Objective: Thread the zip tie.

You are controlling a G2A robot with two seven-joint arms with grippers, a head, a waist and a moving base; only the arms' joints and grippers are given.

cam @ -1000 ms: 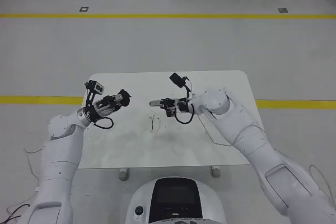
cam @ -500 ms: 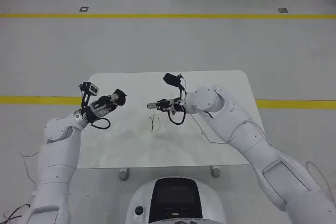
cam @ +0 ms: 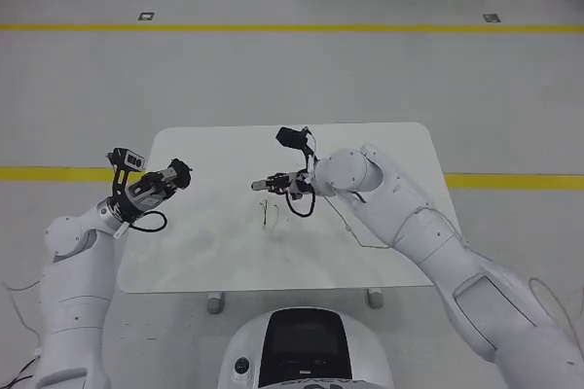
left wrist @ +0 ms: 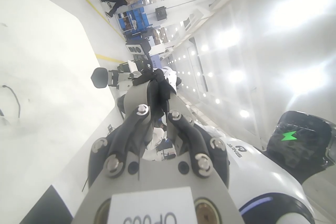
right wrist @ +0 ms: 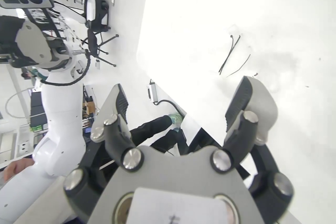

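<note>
white bench [cam: 370, 156]: thin black plastic zip ties [cam: 264, 212] lie mid-bench, long axis running far edge to near edge, just nearward of the wide-open, empty right gripper [cam: 263, 182]; left gripper [cam: 180, 173], pinched closed, hangs over the left edge.

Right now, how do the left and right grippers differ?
The left gripper is shut; the right gripper is open. The left gripper sits at the table's left edge; the right gripper is over its middle, near the zip ties. Both point inward.
</note>
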